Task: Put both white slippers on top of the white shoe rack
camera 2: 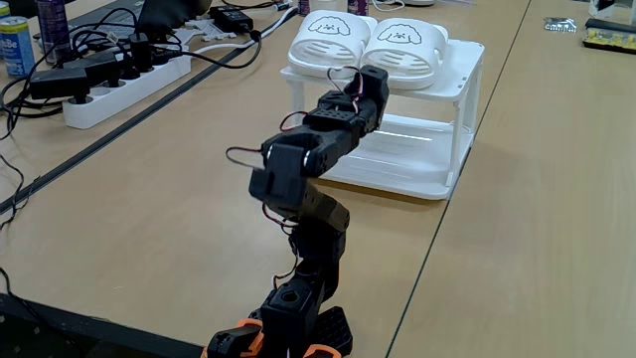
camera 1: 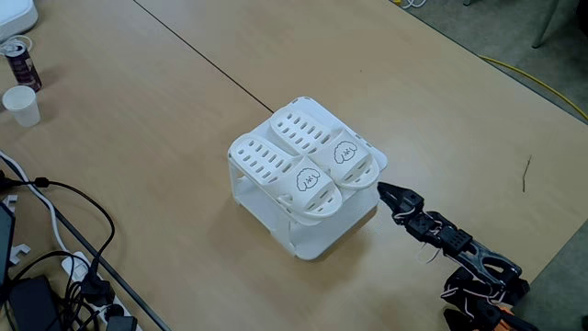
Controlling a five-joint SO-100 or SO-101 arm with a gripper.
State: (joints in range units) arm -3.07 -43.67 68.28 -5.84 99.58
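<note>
In a fixed view I see both white slippers (camera 1: 308, 158) lying side by side on top of the white shoe rack (camera 1: 317, 241), mid-desk; my gripper (camera 1: 384, 190) sits just beside it, jaws apparently closed, holding nothing. In a fixed view from behind the arm, the slippers (camera 2: 366, 42) top the rack (camera 2: 459, 119), the gripper (camera 2: 372, 77) in front.

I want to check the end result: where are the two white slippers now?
In both fixed views, the white slippers lie side by side on the top shelf of the white shoe rack, near the table's middle.

arm (camera 2: 310, 189): black blocky segments | thin looped wires along joints | orange parts at base | jaws black, pointed
</note>
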